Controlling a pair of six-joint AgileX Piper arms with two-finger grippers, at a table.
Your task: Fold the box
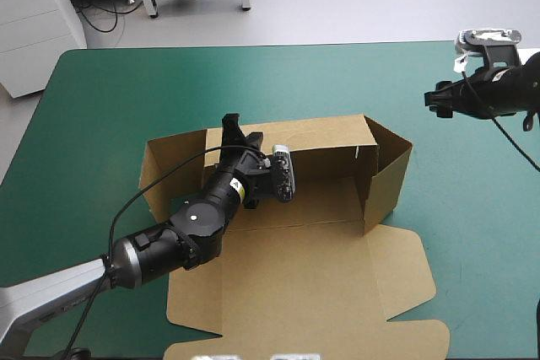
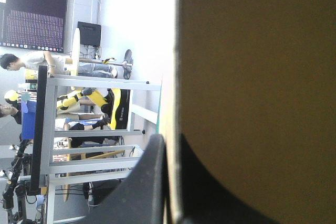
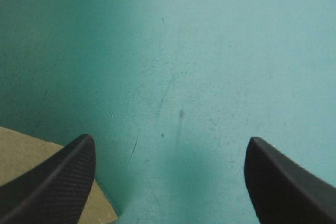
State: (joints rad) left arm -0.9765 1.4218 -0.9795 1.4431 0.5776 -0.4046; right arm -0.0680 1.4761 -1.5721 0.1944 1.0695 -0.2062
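Note:
The brown box [image 1: 321, 200] lies in the middle of the table with its back wall [image 1: 325, 137] and both side walls raised. Its lid [image 1: 312, 292] lies flat toward the near edge. My left gripper [image 1: 237, 136] reaches over the box floor to the left part of the back wall and is shut on that wall's top edge. In the left wrist view the brown board [image 2: 252, 77] stands between the two black fingers [image 2: 149, 182] of the left gripper [image 2: 172, 141]. My right gripper [image 1: 437, 99] hangs open over bare cover beyond the box's right wall. A corner of the box [image 3: 31, 156] shows beside the right gripper [image 3: 170, 150].
Teal-green cover [image 1: 472, 233] stretches to the right of the box and behind it [image 1: 169, 90]. The right side wall [image 1: 388, 170] leans outward, with a side flap [image 1: 405, 267] lying flat in front of it.

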